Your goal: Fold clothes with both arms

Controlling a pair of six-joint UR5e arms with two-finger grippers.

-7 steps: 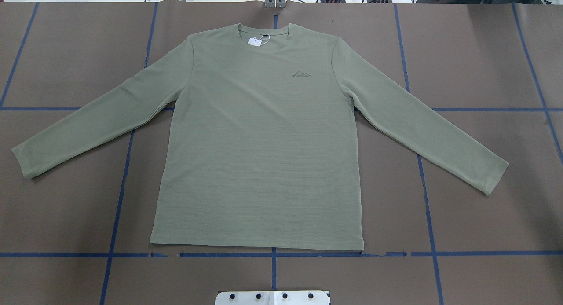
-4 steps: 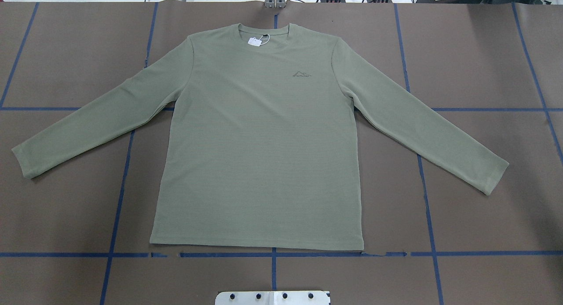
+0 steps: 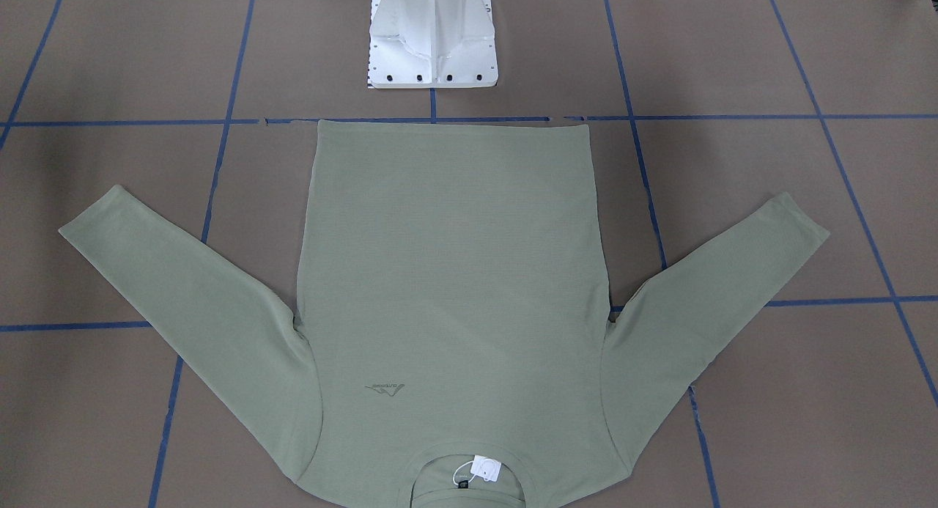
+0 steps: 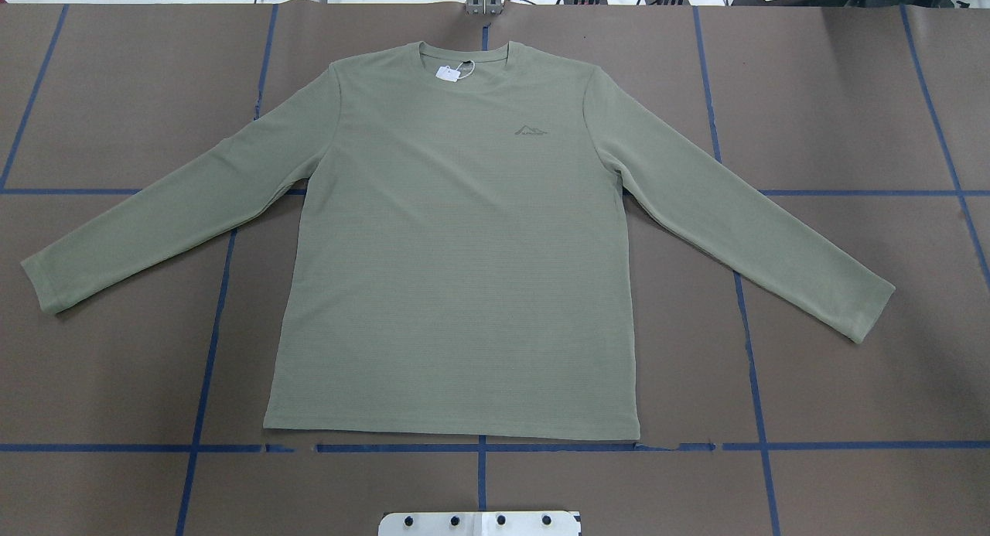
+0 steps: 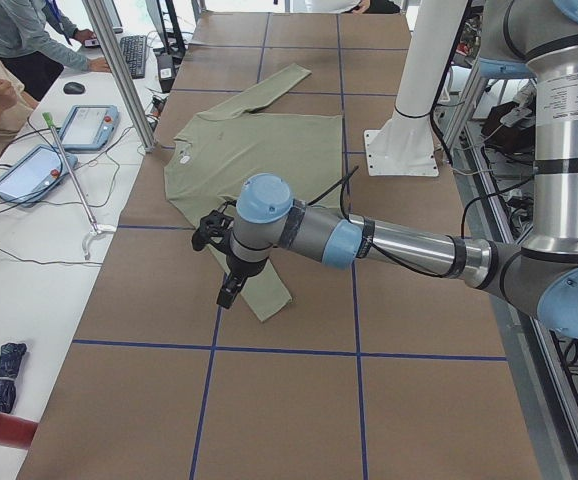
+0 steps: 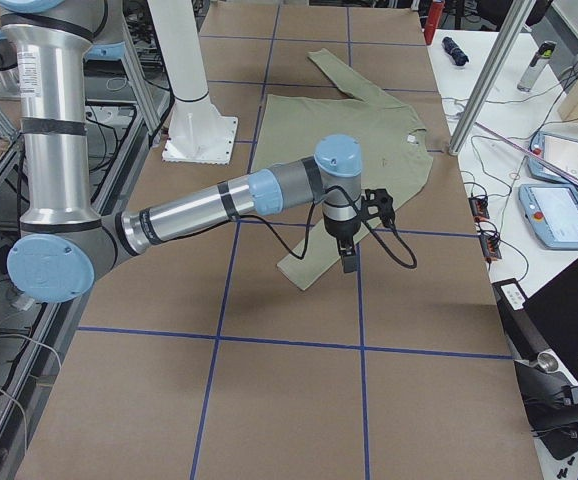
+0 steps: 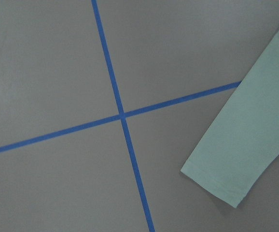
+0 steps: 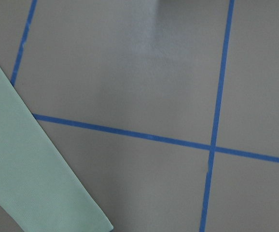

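Lying flat and face up across the middle of the brown counter (image 4: 116,366), the sage-green shirt (image 4: 464,273) has its body smooth, its hem toward the robot's white pedestal (image 3: 432,46), and both sleeves angled outward, apart from the body. That spread looks deliberate: every edge and cuff is exposed, so each arm can take its own side for a first fold, which I judge has not begun. The left hand (image 5: 226,292) hangs above the counter near the left cuff (image 4: 42,292), pointing down. Its wrist camera looks on that cuff's end, a little way from a crossing of blue tape lines (image 7: 121,116). The right hand (image 6: 348,260) hangs likewise near the right cuff (image 4: 870,315). Both hands appear only from the side cameras, so I cannot tell how far either is open; neither seems to touch or hold the shirt
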